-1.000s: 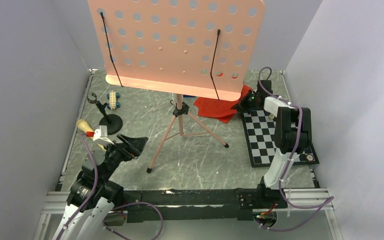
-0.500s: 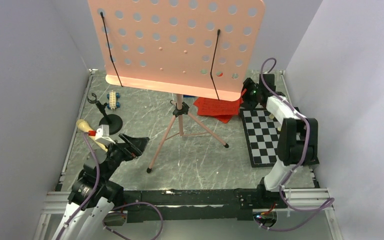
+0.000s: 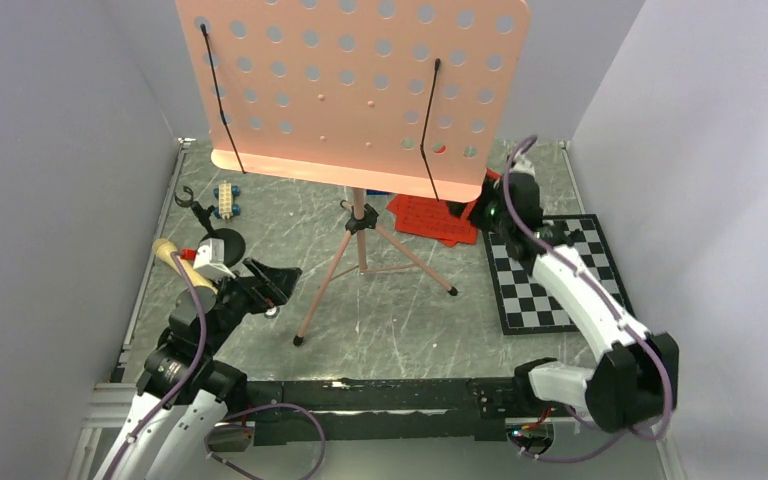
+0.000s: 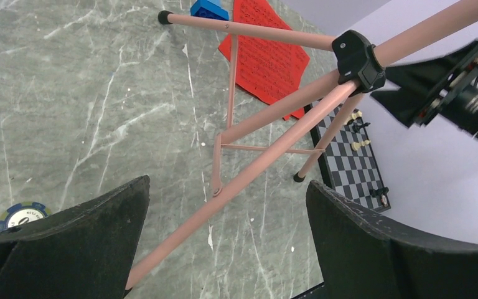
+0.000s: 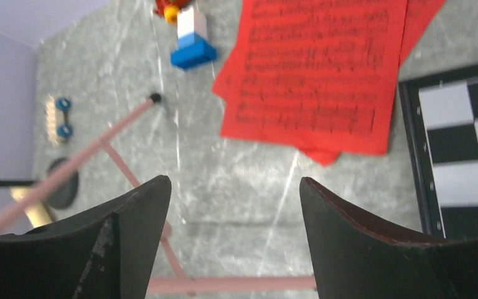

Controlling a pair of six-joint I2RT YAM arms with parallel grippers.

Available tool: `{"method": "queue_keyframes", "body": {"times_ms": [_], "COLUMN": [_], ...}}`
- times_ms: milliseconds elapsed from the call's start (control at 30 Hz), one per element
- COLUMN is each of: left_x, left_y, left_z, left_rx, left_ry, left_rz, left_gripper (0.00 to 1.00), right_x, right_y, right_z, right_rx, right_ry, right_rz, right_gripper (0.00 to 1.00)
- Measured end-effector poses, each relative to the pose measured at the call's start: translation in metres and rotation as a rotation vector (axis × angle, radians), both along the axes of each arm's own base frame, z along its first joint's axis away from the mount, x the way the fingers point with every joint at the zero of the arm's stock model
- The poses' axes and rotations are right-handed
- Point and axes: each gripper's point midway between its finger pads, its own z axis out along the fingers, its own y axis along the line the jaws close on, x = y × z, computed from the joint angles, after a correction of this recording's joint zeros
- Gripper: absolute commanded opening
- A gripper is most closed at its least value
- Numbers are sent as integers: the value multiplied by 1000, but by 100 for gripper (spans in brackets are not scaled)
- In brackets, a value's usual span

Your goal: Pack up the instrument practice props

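The pink music stand point(image 3: 360, 90) stands upright mid-table on its tripod point(image 4: 249, 174). Red sheet-music pages point(image 3: 430, 215) lie flat behind its right leg. My right gripper point(image 3: 470, 212) hovers open at their right edge, nothing between its fingers; the pages point(image 5: 317, 75) lie just beyond the right gripper point(image 5: 233, 205). The beige microphone point(image 3: 173, 256) lies at the left by the black mic stand point(image 3: 228, 243). My left gripper point(image 3: 278, 283) is open and empty, facing the near tripod leg, which runs between the tips of the left gripper point(image 4: 227, 237).
A chessboard point(image 3: 550, 270) with a few pieces lies at the right, under my right arm. A small block car point(image 3: 226, 200) sits at the back left, and a blue and white block point(image 5: 193, 47) behind the pages. A poker chip point(image 4: 22, 215) lies near my left finger.
My right gripper has gone from shut to open beside the red pages, which now lie flatter, and its hand has risen as the arm pulled up and back. The left gripper edged slightly forward.
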Motion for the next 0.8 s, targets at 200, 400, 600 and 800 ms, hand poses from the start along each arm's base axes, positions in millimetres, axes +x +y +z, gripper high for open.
{"method": "queue_keyframes", "body": {"times_ms": [200, 400, 600, 800], "left_x": [6, 11, 13, 5], "left_y": [-6, -24, -41, -58], "left_z": [9, 29, 5, -15], "left_rx": [26, 17, 40, 129], "left_ry": [-49, -170, -177, -191], "left_rz": [-33, -132, -221, -295], "left_gripper": [99, 99, 99, 97], "right_x": [-77, -103, -109, -103], "right_y": [22, 41, 75, 94], "right_z": [-32, -38, -50, -80], "right_rx": [-40, -80, -185, -312], "right_ry": [-120, -272, -322, -274], "right_rz": [132, 273, 413, 482], "right_gripper": [80, 80, 80, 79]}}
